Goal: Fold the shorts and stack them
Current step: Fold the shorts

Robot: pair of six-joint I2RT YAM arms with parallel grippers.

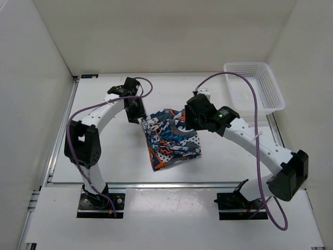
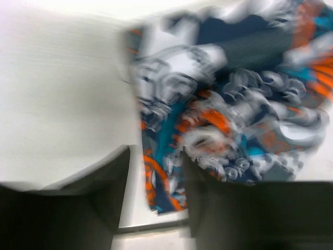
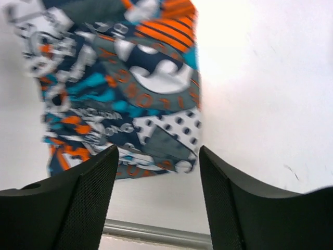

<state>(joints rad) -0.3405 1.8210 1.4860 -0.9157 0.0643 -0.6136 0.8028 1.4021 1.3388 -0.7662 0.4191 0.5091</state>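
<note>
You have the shorts (image 1: 171, 141) lying on the bench (image 1: 119, 156), well to the left of the white mesh basket (image 1: 250, 64) and nearer the arm bases than it is. They are a bunched, roughly folded heap rather than a flat spread. The print shows teal, orange, navy, white and grey, and the edge turned away from the basket runs down towards the near side.

Your right pincer (image 1: 186, 121) sits between the basket and the shorts, over the corner of the fabric that is closest to the basket. In the right wrist view its two black fingers (image 3: 88, 198) stand wide apart. The edge of the shorts and bare bench show in the gap, and the shorts lie just beyond the tips, so it grips nothing.

Your left pincer (image 1: 139, 115) is on the side of the shorts away from the basket, at their far corner. The left wrist view is badly smeared. Even so, the two dark fingers (image 2: 223, 208) show a clear gap between them, so this pincer reads as spread too. A strip of orange and teal cloth shows through that gap. The blur does not let you tell whether either finger touches the cloth.

The basket itself stands at the far right corner of the bench, well apart from both pincers.
</note>
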